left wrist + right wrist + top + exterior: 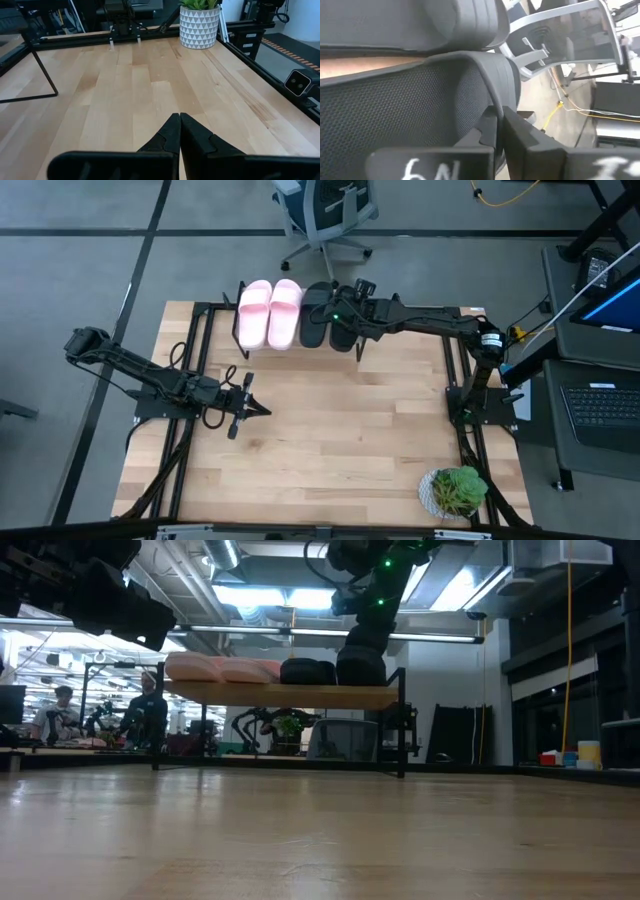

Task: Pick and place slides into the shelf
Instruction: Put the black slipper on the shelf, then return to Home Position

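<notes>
The shelf (pixel 300 696) stands at the table's far edge. On its plank top lie two pale pink slides (pixel 268 313) and two black slides, side by side. My right gripper (pixel 345 315) reaches over the shelf and is shut on the right-hand black slide (pixel 343 330), next to the other black slide (pixel 315 315). In the low view the right gripper (pixel 362 640) comes down on that slide (pixel 360 667). My left gripper (pixel 262 409) is shut and empty, well above the table's left middle; it also shows in the left wrist view (pixel 179 117). My right gripper (pixel 496 112) pinches a raised black edge (pixel 492 97) of the right-hand black slide between its two fingers, beside the dotted footbed (pixel 395 110). Strap or side wall, I cannot tell. The fingers come from above, slanting from the table's right. The slide rests on the shelf's plank (pixel 365 65).
A potted plant (pixel 458 490) stands at the table's near right corner. An office chair (pixel 325 215) stands on the floor behind the shelf. Black frame rails (pixel 195 360) run along the table's left and right sides. Bare wood lies between the shelf and the near edge.
</notes>
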